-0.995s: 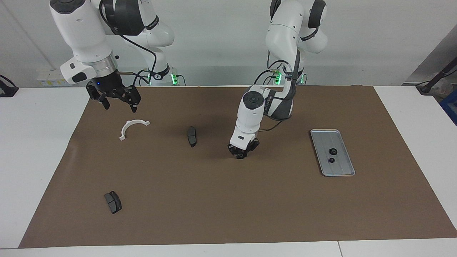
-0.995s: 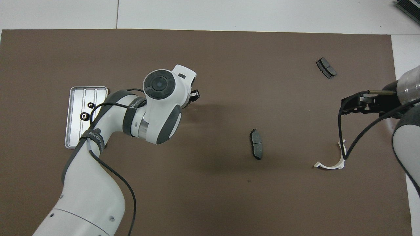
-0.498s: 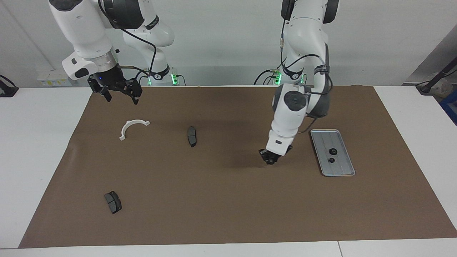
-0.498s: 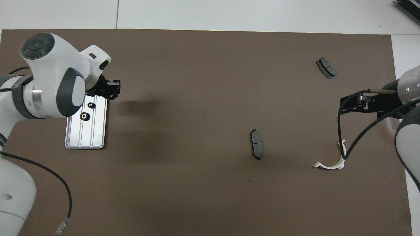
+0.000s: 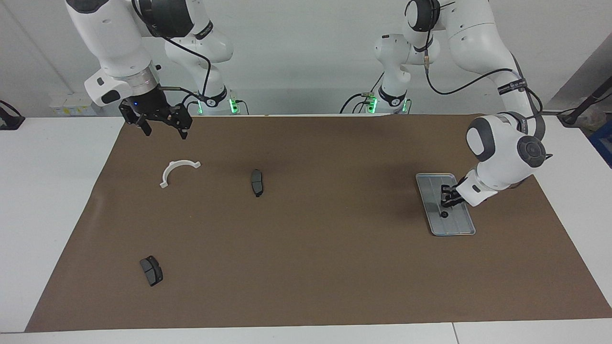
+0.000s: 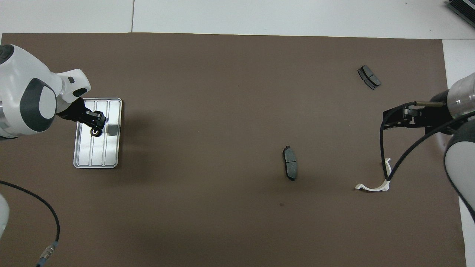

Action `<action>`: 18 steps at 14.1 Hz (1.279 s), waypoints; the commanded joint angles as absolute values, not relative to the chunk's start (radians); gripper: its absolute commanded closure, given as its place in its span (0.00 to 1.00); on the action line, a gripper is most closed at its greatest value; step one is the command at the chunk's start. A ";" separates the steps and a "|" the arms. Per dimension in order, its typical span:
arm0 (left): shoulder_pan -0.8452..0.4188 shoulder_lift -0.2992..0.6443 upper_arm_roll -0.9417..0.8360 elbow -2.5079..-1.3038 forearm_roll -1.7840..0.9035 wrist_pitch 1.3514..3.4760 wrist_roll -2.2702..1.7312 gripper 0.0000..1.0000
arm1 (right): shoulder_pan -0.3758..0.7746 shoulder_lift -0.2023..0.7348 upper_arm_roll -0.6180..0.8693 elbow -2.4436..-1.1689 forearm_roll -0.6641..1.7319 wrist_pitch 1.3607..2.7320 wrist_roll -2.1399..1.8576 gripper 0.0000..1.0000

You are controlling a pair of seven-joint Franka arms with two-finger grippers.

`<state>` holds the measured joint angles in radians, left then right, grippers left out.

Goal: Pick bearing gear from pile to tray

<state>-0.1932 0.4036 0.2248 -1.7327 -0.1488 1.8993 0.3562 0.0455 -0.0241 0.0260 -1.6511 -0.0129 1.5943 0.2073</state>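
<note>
Figure. The left claw (image 5: 447,198), which a second ago was low over the middle of the brown mat (image 5: 306,267), now hangs over the tray (image 5: 461,229) at the left arm's end of the table (image 5: 48,191). We see its fingers drawn nearly together on a small black gear (image 6: 97,132), held just above the tray floor; whether the gear already touches the metal we cannot tell. A second gear (image 5: 444,214) lies in the tray, nearer its end farther from the robots. We judge the carry finished and the release the step at hand: once the fingers part, this gear joins those delivered.

The right claw (image 5: 162,128), its fingers spread wide and holding nothing, waits in the air over the mat's edge, above the white half-ring (image 5: 178,170). It has held still in the last second.

The tray's long axis runs from the robots toward the camera in the facing view, its ribs parallel to it. The gear is round and has no long axis; which way its bore points we cannot read. Of the pile, only the half-ring and two brake pads (image 5: 256,182) (image 5: 151,270) remain on the mat, well apart; we see no further gears there.
</note>
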 commanded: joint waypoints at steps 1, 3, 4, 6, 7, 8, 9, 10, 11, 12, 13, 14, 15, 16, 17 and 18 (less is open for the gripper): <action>-0.210 0.403 0.224 -1.778 -0.140 1.875 0.371 0.80 | 0.032 -0.029 0.031 -1.654 0.009 1.595 0.178 0.00; -0.218 0.402 0.222 -1.789 -0.140 1.864 0.373 0.67 | 0.032 -0.029 0.031 -1.654 0.009 1.595 0.178 0.00; -0.218 0.400 0.222 -1.787 -0.138 1.864 0.373 0.47 | 0.032 -0.029 0.031 -1.654 0.009 1.595 0.178 0.00; -0.216 0.396 0.224 -1.769 -0.138 1.864 0.373 0.09 | 0.032 -0.029 0.031 -1.654 0.009 1.595 0.178 0.00; -0.216 0.391 0.224 -1.749 -0.138 1.861 0.371 0.00 | 0.032 -0.029 0.031 -1.654 0.009 1.595 0.178 0.00; -0.213 0.391 0.224 -1.715 -0.138 1.847 0.371 0.00 | 0.032 -0.029 0.031 -1.654 0.009 1.595 0.178 0.00; -0.210 0.391 0.224 -1.679 -0.138 1.830 0.370 0.00 | 0.032 -0.029 0.031 -1.654 0.009 1.595 0.178 0.00; -0.212 0.394 0.224 -1.648 -0.138 1.827 0.364 0.00 | 0.032 -0.029 0.031 -1.654 0.009 1.595 0.178 0.00; -0.212 0.394 0.224 -1.632 -0.138 1.828 0.361 0.00 | 0.032 -0.029 0.031 -1.654 0.009 1.595 0.178 0.00; -0.215 0.394 0.224 -1.625 -0.138 1.832 0.359 0.00 | 0.032 -0.029 0.031 -1.654 0.009 1.595 0.178 0.00; -0.215 0.394 0.224 -1.623 -0.138 1.832 0.360 0.00 | 0.032 -0.029 0.031 -1.654 0.009 1.595 0.178 0.00; -0.212 0.396 0.224 -1.623 -0.138 1.838 0.362 0.00 | 0.032 -0.029 0.031 -1.654 0.009 1.595 0.178 0.00; -0.212 0.396 0.224 -1.623 -0.137 1.842 0.362 0.00 | 0.032 -0.029 0.031 -1.654 0.009 1.595 0.178 0.00; -0.206 0.396 0.224 -1.621 -0.135 1.842 0.368 0.00 | 0.032 -0.029 0.031 -1.654 0.009 1.595 0.178 0.00; -0.199 0.397 0.224 -1.617 -0.135 1.844 0.368 0.00 | 0.032 -0.029 0.031 -1.654 0.009 1.595 0.178 0.00; -0.198 0.399 0.224 -1.609 -0.133 1.847 0.370 0.00 | 0.032 -0.029 0.031 -1.654 0.009 1.595 0.178 0.00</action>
